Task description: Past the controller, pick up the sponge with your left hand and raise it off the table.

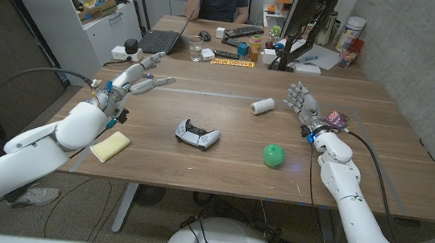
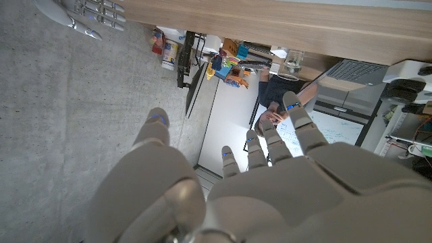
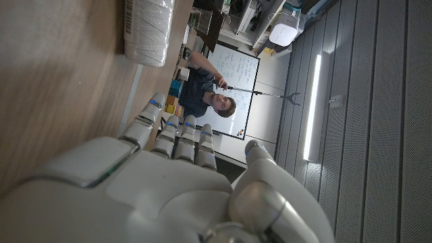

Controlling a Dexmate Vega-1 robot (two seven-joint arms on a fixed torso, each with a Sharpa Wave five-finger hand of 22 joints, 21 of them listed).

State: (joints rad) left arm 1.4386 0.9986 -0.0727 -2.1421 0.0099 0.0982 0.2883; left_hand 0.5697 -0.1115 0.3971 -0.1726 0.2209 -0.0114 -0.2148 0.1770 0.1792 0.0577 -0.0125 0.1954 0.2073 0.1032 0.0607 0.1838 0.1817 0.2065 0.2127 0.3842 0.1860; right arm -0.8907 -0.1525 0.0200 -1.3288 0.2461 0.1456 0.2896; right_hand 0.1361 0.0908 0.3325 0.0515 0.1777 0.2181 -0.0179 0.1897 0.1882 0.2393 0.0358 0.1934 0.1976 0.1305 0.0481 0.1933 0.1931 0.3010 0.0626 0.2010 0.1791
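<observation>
The sponge (image 1: 110, 147), pale yellow, lies on the desk (image 1: 196, 168) near its front edge, well to the left of the controller (image 1: 197, 135) and untouched. The left hand (image 1: 135, 78) hovers beyond the sponge, fingers (image 1: 157, 81) spread and holding nothing, so it probably must draw back to reach it. The forearm passes just beside the sponge. Right of the controller sit a green ball (image 1: 274, 155) and white roll (image 1: 262, 105); the right hand (image 1: 304, 103) waits there, fingers loosely apart, empty.
</observation>
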